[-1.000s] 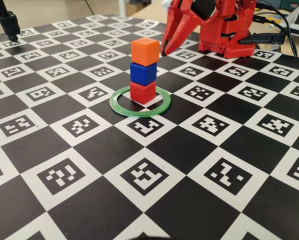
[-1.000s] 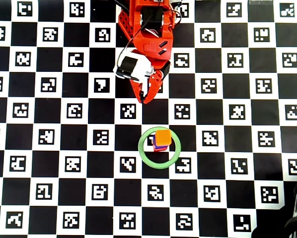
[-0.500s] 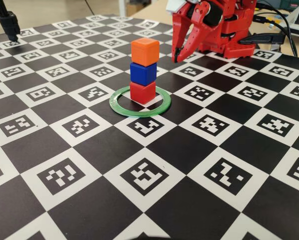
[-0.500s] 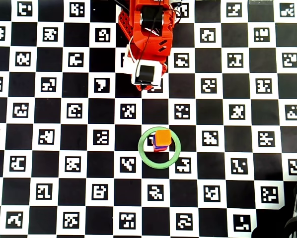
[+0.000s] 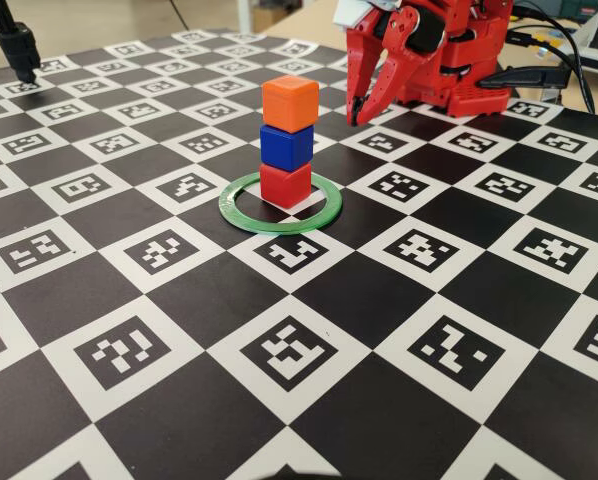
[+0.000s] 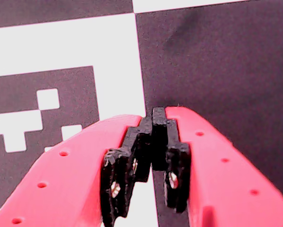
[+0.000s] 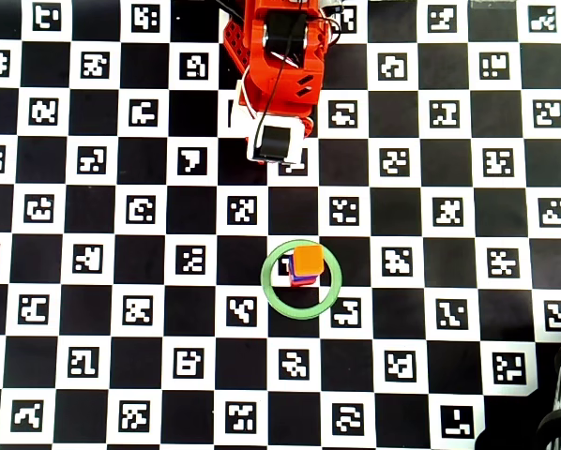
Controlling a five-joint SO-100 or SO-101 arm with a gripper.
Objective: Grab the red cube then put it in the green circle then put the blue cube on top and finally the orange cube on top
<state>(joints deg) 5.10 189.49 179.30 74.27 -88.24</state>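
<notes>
Only square coded markers are printed on the board [image 5: 129,350]; no readable words are seen. Well away from the closed, empty gripper [image 5: 352,118], the orange cube [image 5: 290,102] is stacked on the blue cube [image 5: 286,146] and red cube [image 5: 284,184] inside the green circle [image 5: 241,217].

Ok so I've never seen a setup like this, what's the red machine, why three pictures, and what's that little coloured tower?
The red machine is a small robot arm ending in a two-finger gripper. One picture is from a camera standing beside the table, one looks straight down, and one rides on the arm's wrist, so it shows the fingers close up. They are pressed together with nothing between them. The tower is three small cubes: the red cube at the bottom, the blue cube on it, the orange cube on top. It stands inside the green circle, a flat ring lying on the black-and-white patterned board.
</notes>
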